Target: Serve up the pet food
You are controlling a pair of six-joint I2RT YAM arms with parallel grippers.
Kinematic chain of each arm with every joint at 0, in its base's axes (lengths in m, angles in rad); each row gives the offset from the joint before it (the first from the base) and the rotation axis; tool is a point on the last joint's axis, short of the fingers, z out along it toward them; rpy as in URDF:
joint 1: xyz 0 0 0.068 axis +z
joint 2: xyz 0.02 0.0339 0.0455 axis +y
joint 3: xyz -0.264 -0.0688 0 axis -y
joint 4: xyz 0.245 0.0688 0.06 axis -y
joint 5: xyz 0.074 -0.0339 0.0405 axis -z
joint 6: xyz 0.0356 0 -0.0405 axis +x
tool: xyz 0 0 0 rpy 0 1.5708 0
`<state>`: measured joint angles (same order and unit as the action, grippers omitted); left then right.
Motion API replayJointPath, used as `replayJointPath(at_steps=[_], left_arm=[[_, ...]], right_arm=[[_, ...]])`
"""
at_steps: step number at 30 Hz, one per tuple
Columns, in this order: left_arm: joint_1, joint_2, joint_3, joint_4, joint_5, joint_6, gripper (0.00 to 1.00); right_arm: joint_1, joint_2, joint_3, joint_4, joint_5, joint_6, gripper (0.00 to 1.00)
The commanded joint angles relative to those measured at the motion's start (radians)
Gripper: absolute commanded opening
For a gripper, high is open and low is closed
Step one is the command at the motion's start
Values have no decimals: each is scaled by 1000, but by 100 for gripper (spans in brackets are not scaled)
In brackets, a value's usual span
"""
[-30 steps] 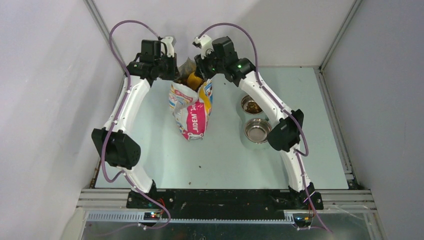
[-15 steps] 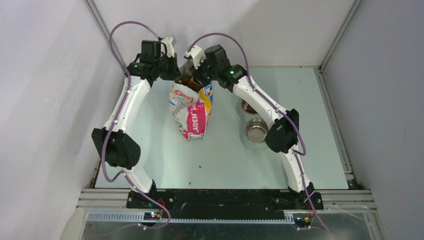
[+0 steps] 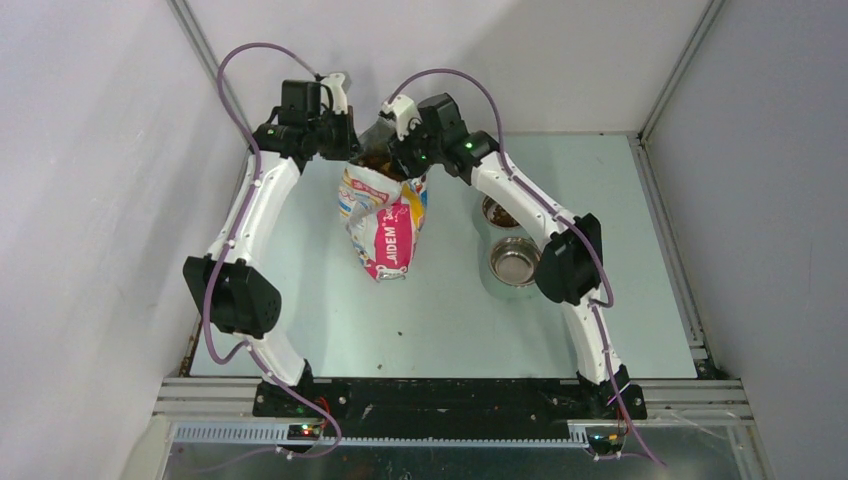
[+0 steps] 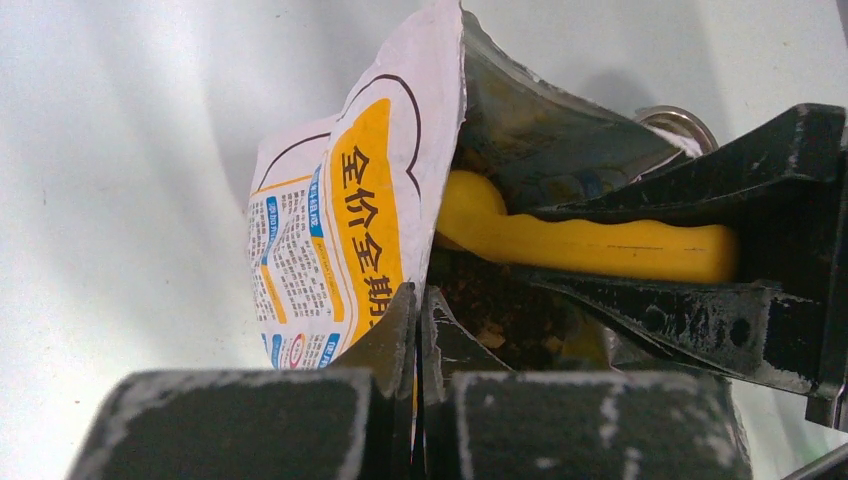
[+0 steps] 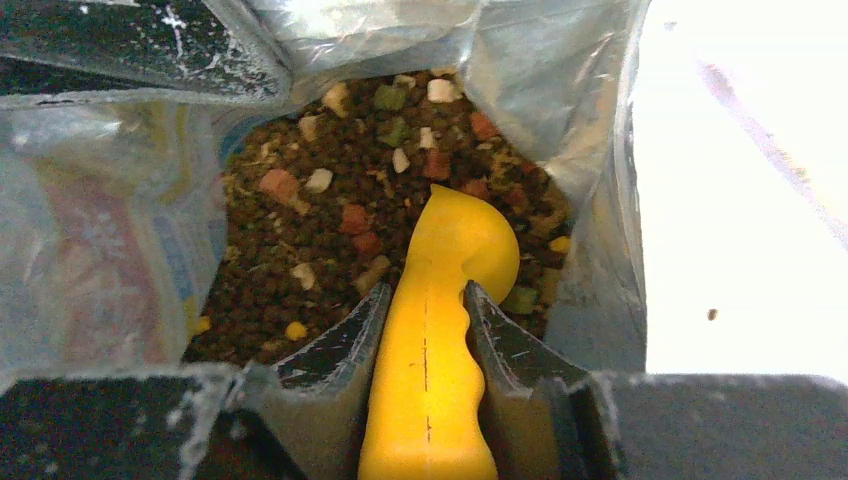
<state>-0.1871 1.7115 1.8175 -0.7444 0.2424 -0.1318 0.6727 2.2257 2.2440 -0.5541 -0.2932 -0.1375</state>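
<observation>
Both grippers were clamped, left gripper (image 4: 418, 330) on the bag (image 4: 330, 230), right gripper (image 5: 427, 295) on the yellow scoop (image 5: 455, 240) sunk in kibble (image 5: 300, 270); a jerky lift could spill it.

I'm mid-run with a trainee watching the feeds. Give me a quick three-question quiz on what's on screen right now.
1. True or false: the left hand is open and clear of the bag.
2. What does the right hand grip? A) the yellow scoop B) a bowl's rim C) nothing
3. Short answer: which steel bowl already holds pet food, the far bowl or the near bowl?

Key
1. False: it is shut on the bag's top edge.
2. A: the scoop's handle sits between the fingers, with its bowl end down in the kibble inside the bag.
3. The far bowl; the near bowl looks empty.
</observation>
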Motion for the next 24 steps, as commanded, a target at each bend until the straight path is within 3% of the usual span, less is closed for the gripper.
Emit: replayJointPath(at_steps=[1,7,13,24], left_arm=[[4,-6,67,38,45,-12,0],[12,13,76,22,47,5,0],[23,28,104,19,20,37,0],[25,20,162,0,-71,312,0]], right_arm=[[14,42,-36,-183,-277,178,0],[-22,56,43,-93,-469,317,0],[-50,63,85,-9,-539,418,0],[-132,78,42,130,-689,620,0]])
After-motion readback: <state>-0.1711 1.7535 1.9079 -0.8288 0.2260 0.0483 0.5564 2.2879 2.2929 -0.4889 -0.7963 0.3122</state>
